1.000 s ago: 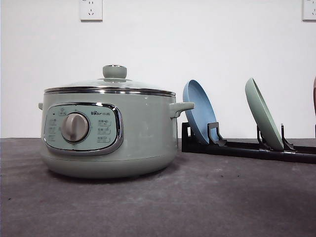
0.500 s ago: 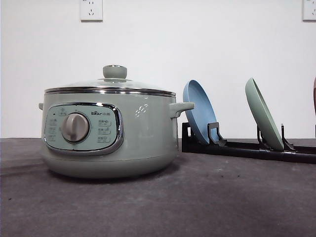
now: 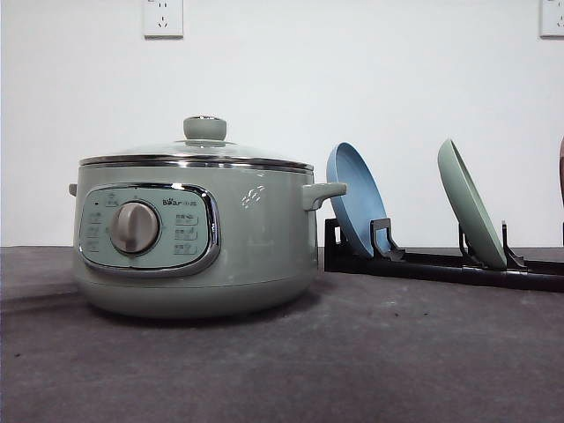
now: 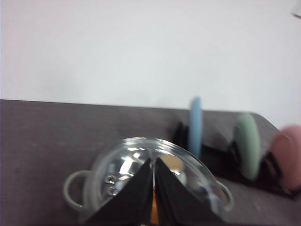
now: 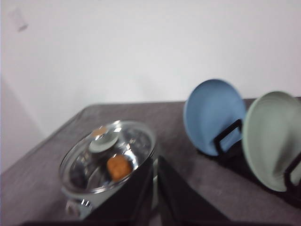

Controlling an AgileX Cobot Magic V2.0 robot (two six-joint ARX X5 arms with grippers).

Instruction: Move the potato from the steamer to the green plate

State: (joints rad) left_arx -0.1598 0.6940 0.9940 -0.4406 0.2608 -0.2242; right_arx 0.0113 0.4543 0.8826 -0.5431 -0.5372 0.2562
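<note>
Beyond my fingertips I count one steamer (image 3: 194,238), one potato (image 5: 118,166) under its one glass lid (image 5: 108,153), three racked plates: blue (image 4: 195,126), green (image 4: 248,146), pink (image 4: 288,156).

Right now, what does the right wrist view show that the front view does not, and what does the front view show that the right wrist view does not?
Right wrist view alone: the potato, an orange lump seen through the glass lid, inside the steamer; also the right gripper, its fingers close together.

Front view alone: the steamer's control panel with the grey dial, and two wall sockets.

Both: the steamer with its lid on, the blue plate and the green plate standing in the black rack, the dark table.
</note>
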